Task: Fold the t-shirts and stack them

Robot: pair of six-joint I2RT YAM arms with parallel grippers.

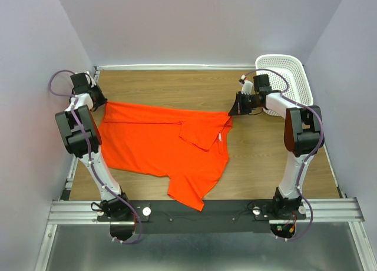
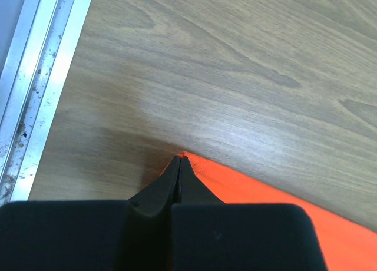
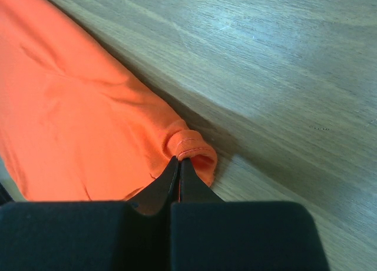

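The bright orange t-shirt (image 1: 159, 144) lies spread across the middle of the wooden table, partly folded, with one sleeve hanging toward the near edge. My left gripper (image 1: 105, 102) is shut on the shirt's far left corner (image 2: 194, 165). My right gripper (image 1: 231, 113) is shut on the far right corner, where the hem curls into a small roll (image 3: 191, 144). Both corners sit just above the table top. In each wrist view the black fingers (image 2: 179, 182) (image 3: 179, 182) meet with orange cloth pinched at the tips.
A white perforated plastic basket (image 1: 288, 76) stands at the back right corner, just behind my right arm. An aluminium rail (image 2: 35, 88) runs along the table's left edge. Purple walls close in the left, back and right sides.
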